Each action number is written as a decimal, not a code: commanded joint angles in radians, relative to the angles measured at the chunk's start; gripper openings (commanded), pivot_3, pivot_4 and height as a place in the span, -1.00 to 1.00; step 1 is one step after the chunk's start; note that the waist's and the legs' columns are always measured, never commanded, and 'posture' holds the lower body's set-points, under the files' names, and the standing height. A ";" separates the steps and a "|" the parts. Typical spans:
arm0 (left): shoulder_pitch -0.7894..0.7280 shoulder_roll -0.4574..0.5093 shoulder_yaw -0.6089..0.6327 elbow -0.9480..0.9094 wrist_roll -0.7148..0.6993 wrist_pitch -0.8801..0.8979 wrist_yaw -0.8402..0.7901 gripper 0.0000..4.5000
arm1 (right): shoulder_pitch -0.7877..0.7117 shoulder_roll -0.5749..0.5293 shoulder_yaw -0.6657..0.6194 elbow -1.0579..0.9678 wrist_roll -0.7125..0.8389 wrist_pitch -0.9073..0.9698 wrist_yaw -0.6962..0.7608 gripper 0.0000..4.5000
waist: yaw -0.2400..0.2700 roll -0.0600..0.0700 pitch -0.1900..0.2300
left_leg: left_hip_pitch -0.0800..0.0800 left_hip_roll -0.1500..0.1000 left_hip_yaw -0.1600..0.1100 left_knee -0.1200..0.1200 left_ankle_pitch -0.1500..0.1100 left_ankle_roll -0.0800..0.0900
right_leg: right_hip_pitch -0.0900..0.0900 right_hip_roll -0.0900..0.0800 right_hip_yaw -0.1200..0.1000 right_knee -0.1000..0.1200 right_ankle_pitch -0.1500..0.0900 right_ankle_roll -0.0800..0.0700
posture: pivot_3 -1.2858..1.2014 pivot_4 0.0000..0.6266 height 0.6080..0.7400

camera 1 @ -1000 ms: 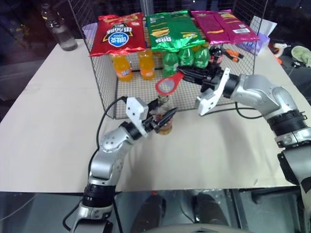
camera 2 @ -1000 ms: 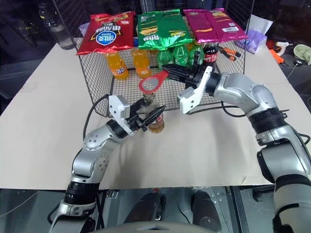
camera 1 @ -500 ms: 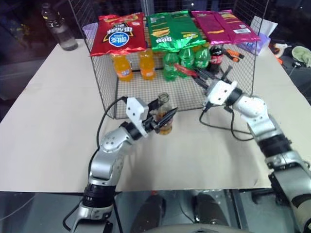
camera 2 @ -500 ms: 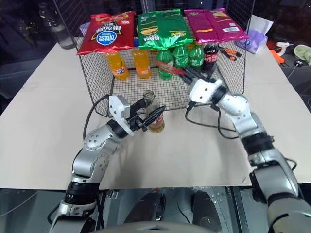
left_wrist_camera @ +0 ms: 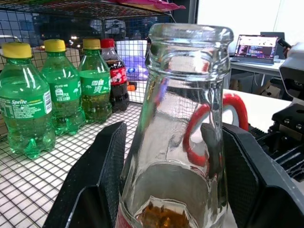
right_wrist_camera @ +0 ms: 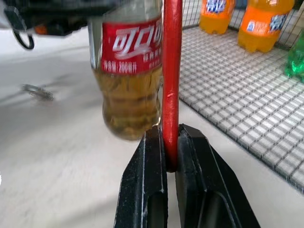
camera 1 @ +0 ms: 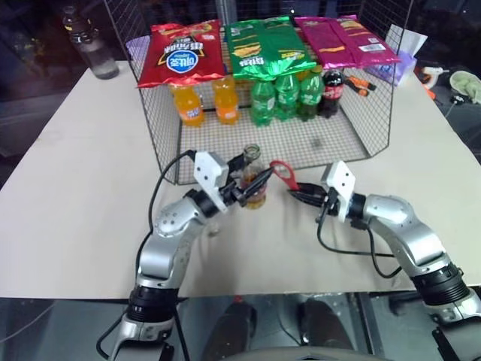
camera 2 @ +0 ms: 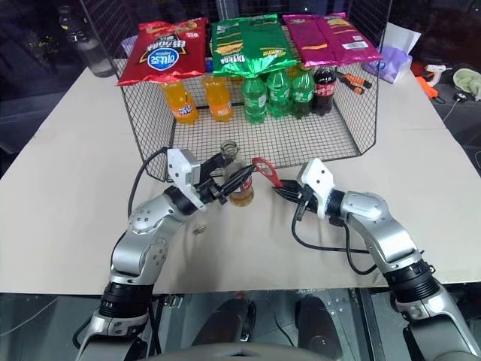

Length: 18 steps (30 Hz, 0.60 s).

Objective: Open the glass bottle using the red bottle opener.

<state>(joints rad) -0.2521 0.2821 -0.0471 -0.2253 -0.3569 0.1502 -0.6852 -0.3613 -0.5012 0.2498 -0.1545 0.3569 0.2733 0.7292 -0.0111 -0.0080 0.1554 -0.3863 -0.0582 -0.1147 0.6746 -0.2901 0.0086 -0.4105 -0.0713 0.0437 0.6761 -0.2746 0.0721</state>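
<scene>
The glass bottle (camera 1: 255, 183) is held upright above the counter (camera 1: 90, 188), just in front of the wire basket (camera 1: 361, 143), with amber liquid low in its body and a red-and-white label facing the right arm. The left gripper (camera 1: 250, 180) is clamped around the bottle, one black finger on each side of it below the neck, as the left wrist view shows. The bottle's mouth (left_wrist_camera: 191, 35) is bare, with no cap on it. The right gripper (camera 2: 279, 192) has its two fingers pressed together on the handle of the red bottle opener (camera 1: 282, 172), which sticks out toward the bottle with its ring-shaped head raised and tilted, near the bottle's neck; I cannot tell whether the head touches the glass. A small metal piece (camera 2: 198, 230) lies on the counter beside the left arm. Inside the basket stand two orange soda bottles (camera 1: 204, 101), three green soda bottles (camera 1: 284, 92) and a dark cola bottle (camera 1: 331, 91). On top of it lie a red chip bag (camera 1: 183, 51), a green bag (camera 1: 264, 47) and a magenta bag (camera 1: 348, 39).
</scene>
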 commanded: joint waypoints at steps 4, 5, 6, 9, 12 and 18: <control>-0.006 -0.002 -0.005 -0.034 -0.011 -0.017 -0.002 0.99 | -0.008 0.031 -0.042 -0.026 -0.037 -0.011 -0.024 -1.00 | -0.001 0.000 0.000 | 0.000 -0.001 0.000 0.000 0.000 0.000 | 0.000 0.000 0.000 0.000 0.000 0.000 | 0.03 -0.52 1.00; -0.005 -0.002 -0.005 -0.034 -0.012 -0.017 -0.004 0.99 | -0.008 0.033 -0.043 -0.026 -0.041 -0.011 -0.024 -1.00 | -0.001 0.000 0.000 | 0.000 0.000 0.000 0.000 0.000 0.000 | 0.000 0.000 0.000 0.000 0.000 0.000 | 0.03 -0.52 1.00; -0.004 -0.001 -0.005 -0.035 -0.013 -0.017 -0.005 0.99 | -0.007 0.037 -0.044 -0.024 -0.048 -0.012 -0.025 -1.00 | -0.001 0.000 0.000 | 0.000 0.000 0.000 0.000 0.000 0.000 | 0.000 0.000 0.000 0.000 0.000 0.000 | 0.03 -0.52 1.00; 0.002 0.004 -0.006 -0.042 -0.011 -0.017 -0.009 0.99 | -0.004 0.047 -0.053 -0.020 -0.061 -0.015 -0.026 -1.00 | -0.002 0.000 0.000 | 0.000 0.000 0.000 0.000 0.000 0.000 | 0.000 0.000 0.000 0.000 0.000 0.000 | 0.03 -0.52 1.00; 0.008 0.007 -0.003 -0.055 -0.015 -0.012 -0.011 0.99 | -0.002 0.056 -0.063 -0.015 -0.069 -0.018 -0.032 -1.00 | -0.003 0.000 0.000 | 0.000 0.000 0.000 0.000 0.000 0.000 | 0.000 0.000 0.000 0.000 0.000 0.000 | 0.03 -0.52 1.00; 0.031 0.019 0.008 -0.096 -0.033 0.005 -0.012 0.99 | 0.005 0.066 -0.074 0.000 -0.090 -0.031 -0.038 -1.00 | -0.002 0.000 0.000 | 0.000 0.000 0.000 0.000 0.000 0.000 | 0.000 0.000 0.000 0.000 0.000 0.000 | 0.03 -0.52 1.00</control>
<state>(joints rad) -0.2273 0.2924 -0.0475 -0.2649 -0.3663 0.1574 -0.6941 -0.3590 -0.4398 0.2011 -0.1381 0.2723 0.2651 0.6944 -0.0135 -0.0080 0.1554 -0.3862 -0.0583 -0.1147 0.6746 -0.2901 0.0086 -0.4107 -0.0712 0.0439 0.6763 -0.2746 0.0720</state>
